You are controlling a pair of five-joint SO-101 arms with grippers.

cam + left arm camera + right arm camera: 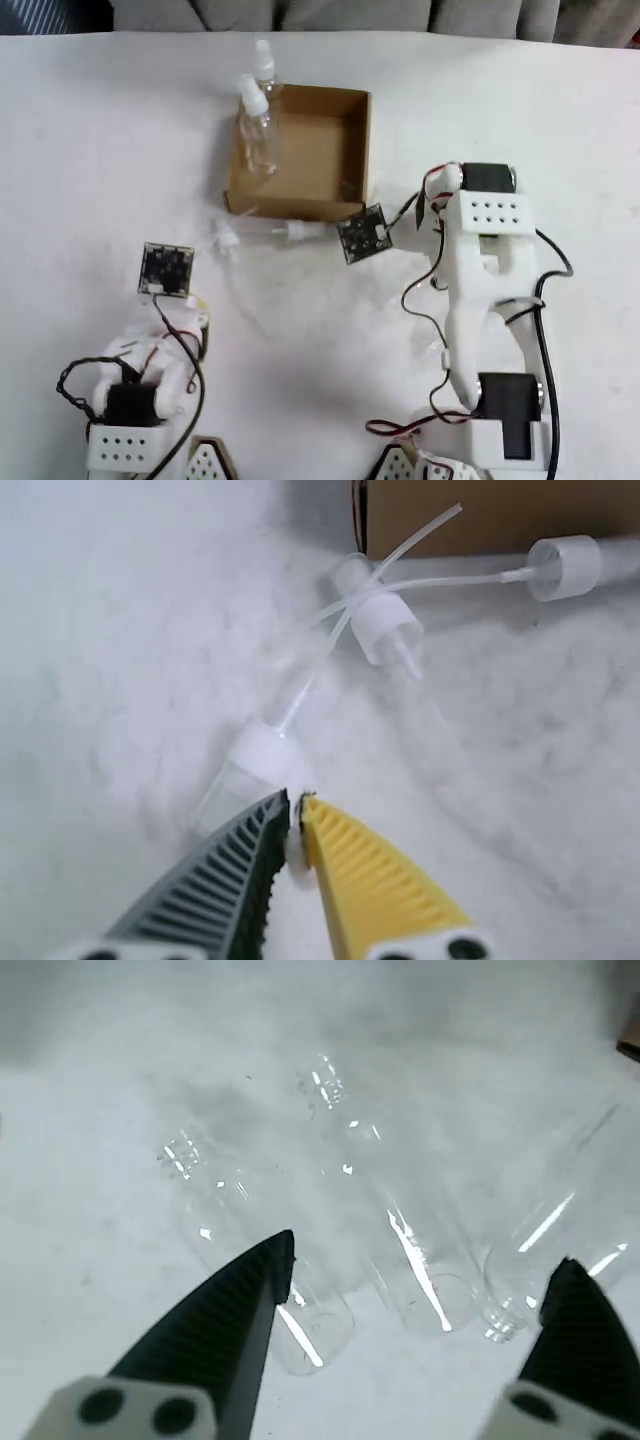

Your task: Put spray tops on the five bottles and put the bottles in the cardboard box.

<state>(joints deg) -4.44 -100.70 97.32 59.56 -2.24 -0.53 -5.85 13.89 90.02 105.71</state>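
My left gripper [293, 802] is shut on the white head of a spray top [260, 758], whose thin tube points away toward the cardboard box [500, 515]. Two more spray tops [385, 628] [563, 566] lie by the box's front wall, the tube of one across the head of the other. My right gripper [428, 1252] is open over three clear topless bottles [250, 1235] [395, 1215] [560, 1225] lying side by side on the table. In the high view, one capped bottle [258, 135] lies in the cardboard box [350, 150], and another capped bottle [266, 62] is at its back left corner.
The white table [100, 150] is bare on the left and far right. The right arm [485, 290] stretches from the near edge toward the box's front right corner. The left arm's base [125, 420] sits at the near left.
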